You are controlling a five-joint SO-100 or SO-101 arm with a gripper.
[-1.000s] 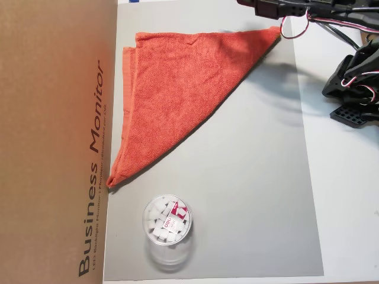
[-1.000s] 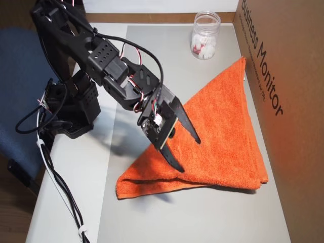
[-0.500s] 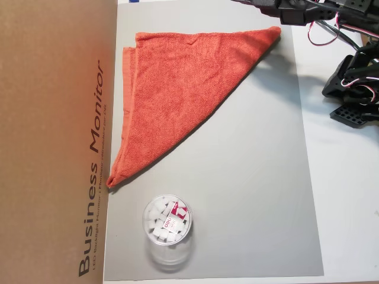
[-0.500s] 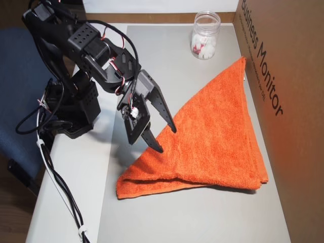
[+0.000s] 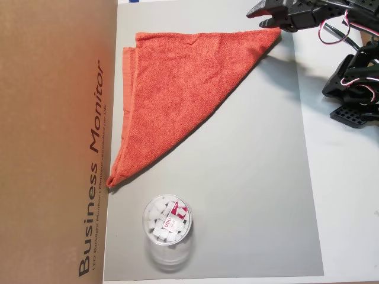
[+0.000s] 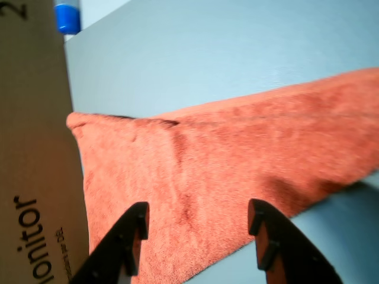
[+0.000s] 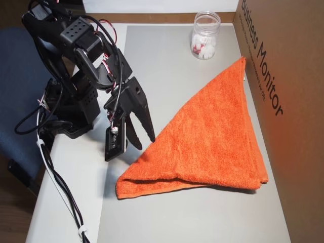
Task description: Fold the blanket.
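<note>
Your tool (image 6: pixel 198 228) stands part open, empty, fingers above the blanket (image 7: pixel 210 142), which is folded to a triangle; tool poised at its near-left corner in an overhead view.

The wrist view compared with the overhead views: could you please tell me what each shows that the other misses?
Only the wrist view shows a blue cap at its top edge. Only the overhead views show the clear plastic jar and the black arm's base. Both show the orange-red terry-cloth blanket folded into a triangle, the open pincer over it, and the brown cardboard box.
</note>
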